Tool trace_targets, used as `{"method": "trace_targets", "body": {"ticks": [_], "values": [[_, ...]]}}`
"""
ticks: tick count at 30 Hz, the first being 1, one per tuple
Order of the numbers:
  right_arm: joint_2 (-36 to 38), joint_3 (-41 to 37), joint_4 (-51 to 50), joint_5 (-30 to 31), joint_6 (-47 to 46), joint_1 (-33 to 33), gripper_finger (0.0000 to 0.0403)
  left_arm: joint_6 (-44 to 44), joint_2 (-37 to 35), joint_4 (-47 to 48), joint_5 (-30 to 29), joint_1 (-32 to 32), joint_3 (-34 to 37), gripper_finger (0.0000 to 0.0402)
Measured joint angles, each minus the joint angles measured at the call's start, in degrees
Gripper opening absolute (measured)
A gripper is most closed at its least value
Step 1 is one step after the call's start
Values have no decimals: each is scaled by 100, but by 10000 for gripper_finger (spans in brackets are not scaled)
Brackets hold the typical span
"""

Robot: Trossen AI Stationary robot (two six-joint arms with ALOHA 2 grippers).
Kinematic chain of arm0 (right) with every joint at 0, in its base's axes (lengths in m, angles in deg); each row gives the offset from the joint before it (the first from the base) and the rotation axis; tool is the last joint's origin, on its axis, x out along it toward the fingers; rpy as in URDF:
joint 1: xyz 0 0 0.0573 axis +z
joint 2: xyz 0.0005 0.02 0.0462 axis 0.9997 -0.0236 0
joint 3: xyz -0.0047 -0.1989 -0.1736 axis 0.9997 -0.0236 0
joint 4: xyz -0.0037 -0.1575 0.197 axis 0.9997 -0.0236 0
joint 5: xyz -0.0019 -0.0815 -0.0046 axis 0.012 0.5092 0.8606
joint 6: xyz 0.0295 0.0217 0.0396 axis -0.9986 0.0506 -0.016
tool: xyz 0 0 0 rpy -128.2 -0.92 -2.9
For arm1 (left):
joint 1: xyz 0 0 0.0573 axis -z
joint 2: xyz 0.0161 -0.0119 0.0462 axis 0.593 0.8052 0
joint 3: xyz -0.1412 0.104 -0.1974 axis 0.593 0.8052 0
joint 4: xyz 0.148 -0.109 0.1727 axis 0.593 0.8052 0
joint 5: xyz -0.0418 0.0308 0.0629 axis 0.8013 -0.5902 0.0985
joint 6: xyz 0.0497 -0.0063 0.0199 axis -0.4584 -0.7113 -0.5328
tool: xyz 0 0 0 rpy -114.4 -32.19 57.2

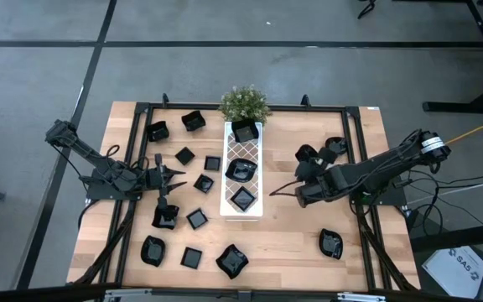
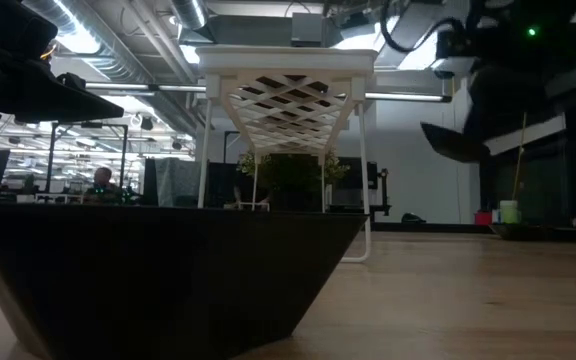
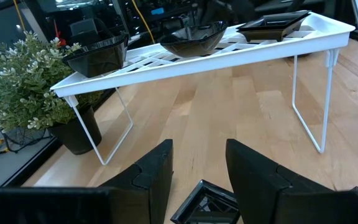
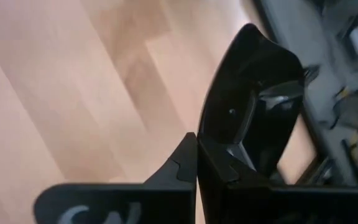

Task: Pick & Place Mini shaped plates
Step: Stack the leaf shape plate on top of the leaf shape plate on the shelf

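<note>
1. High view: the right gripper [image 1: 288,190] hangs over the pale wooden desk [image 1: 292,239], just beside the long white lattice-patterned tray [image 1: 243,210] that stands on thin white legs.
2. Right wrist view shows that gripper's two dark fingers [image 4: 185,163] pressed together on the rim of a small glossy black dish with a rounded rim [image 4: 253,118], which is tilted on edge above the wood.
3. Three more glossy black mini plates sit on the tray's top; at the front end is a square one [image 1: 242,198], then a rounded one [image 1: 241,169], then a deeper square one [image 1: 245,131] at the far end.
4. A small green potted plant [image 1: 243,102] stands just past that far end of the tray.
5. The left gripper [image 1: 170,174] waits on the other side of the tray, its fingers [image 3: 154,177] apart with nothing between them.
6. A small black square dish [image 3: 207,202] lies flat on the desk just below the left gripper's opening, and many other black dishes lie scattered near it.
7. One black wavy-rimmed dish [image 1: 331,244] rests on the desk near the right gripper, on the front side.
</note>
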Motion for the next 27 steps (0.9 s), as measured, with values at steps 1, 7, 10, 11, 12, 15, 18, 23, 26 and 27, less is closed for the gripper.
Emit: {"method": "trace_targets", "body": {"ticks": [1, 7, 10, 11, 12, 15, 18, 23, 26, 27], "values": [[0, 64, 9, 95, 117, 0, 1, 0, 0, 0, -1, 1, -1, 143], [0, 438, 227, 677, 1019, -1, 1, 0, 0, 0, -1, 1, 0, 143], [-18, 553, 516, 919, 1626, -1, 1, -1, 1, 0, -2, 0, 0, 143], [-39, 585, 656, 992, 1842, 0, 1, 1, -1, 0, 0, 2, -2, 143], [-64, 614, 788, 1044, 2063, -2, 1, -1, 1, 0, 0, 2, 0, 143], [-149, 706, 1248, 1079, 2777, 0, 1, 1, 0, 0, 0, 2, 0, 143], [-238, 815, 1585, 1149, 3322, 0, 1, 1, 1, 0, 0, 0, 0, 143], [-381, 1094, 1765, 1210, 4066, -13, 1, 0, 0, 0, -1, 0, -2, 143], [-483, 1229, 1885, 1210, 4494, -20, 0, 0, 0, 0, -1, 1, -1, 143], [-530, 1279, 1909, 1207, 4618, -22, 0, 1, 1, 0, 0, 0, -2, 143]]}}
